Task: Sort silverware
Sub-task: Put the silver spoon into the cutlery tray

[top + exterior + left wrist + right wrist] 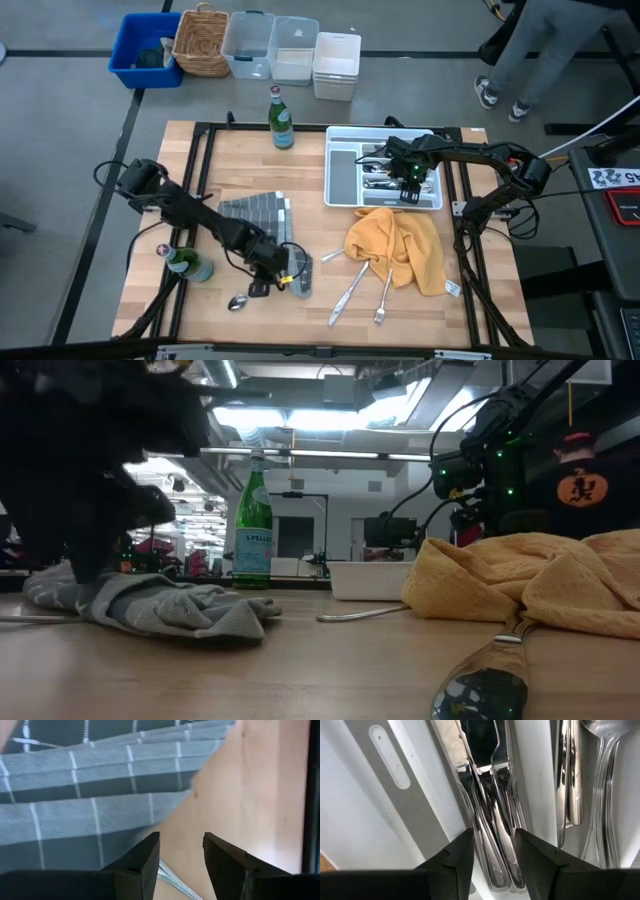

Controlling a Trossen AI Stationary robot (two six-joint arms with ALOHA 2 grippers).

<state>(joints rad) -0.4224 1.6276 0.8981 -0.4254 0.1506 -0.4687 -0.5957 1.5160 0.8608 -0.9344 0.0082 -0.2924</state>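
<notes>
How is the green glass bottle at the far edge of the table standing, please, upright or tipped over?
Upright: the green bottle stands on its base, neck up, in the low view.

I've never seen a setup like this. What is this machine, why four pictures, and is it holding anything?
Two dark robot arms work at a wooden table. One picture looks straight down, one looks level across the tabletop, and two come from cameras on the wrists. The left gripper hangs open beside a grey checked cloth, holding nothing. The right gripper hangs open over cutlery already lying in a white tray, also holding nothing. Loose silverware lies by a yellow cloth, with a spoon near the front edge. Two green bottles stand on the table.
</notes>
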